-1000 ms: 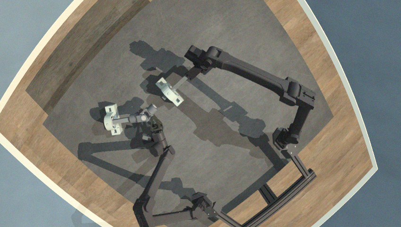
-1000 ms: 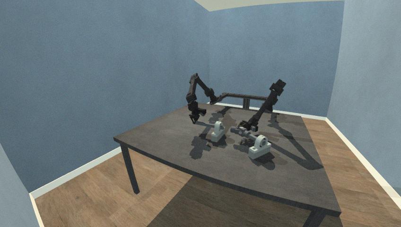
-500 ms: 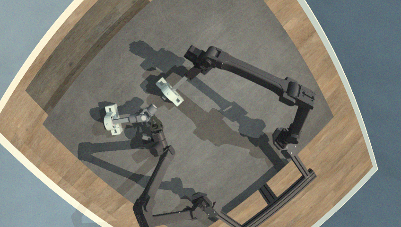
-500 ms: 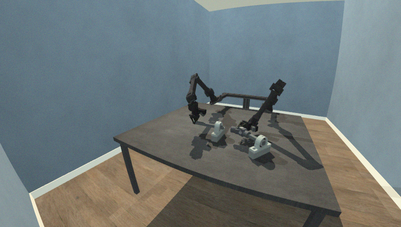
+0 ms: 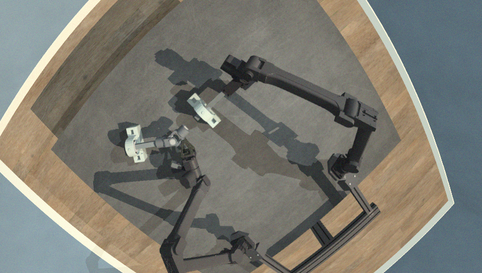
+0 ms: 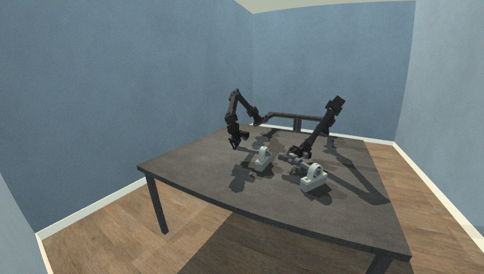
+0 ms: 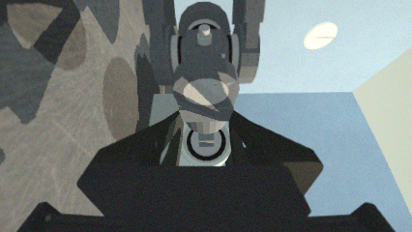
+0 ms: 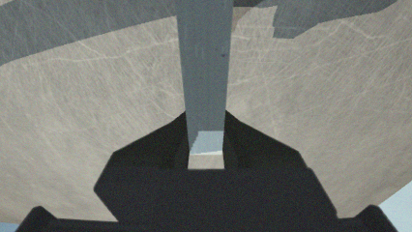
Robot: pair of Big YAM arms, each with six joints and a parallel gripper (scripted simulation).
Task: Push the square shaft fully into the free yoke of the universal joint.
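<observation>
Left to right from above: a pale bearing block [image 5: 140, 157] [image 6: 309, 184] sits around nine o'clock, with the universal joint [image 5: 172, 141] [image 6: 290, 158] [image 7: 205, 53] at its three. Left gripper [image 5: 183, 143] [image 6: 292, 152] [image 7: 206, 117] is clamped on the joint. Free yoke [image 5: 183, 129] [image 6: 281, 156] aims at roughly one-thirty, a gap short of the second block [image 5: 203, 112] [image 6: 261, 165]. The square shaft [image 5: 216, 100] [image 6: 249, 149] [image 8: 205, 72] runs from there toward one-thirty, pinched in the right gripper [image 5: 226, 91] [image 6: 234, 147] [image 8: 205, 116]. So yeah, shaft's not in the yoke.
</observation>
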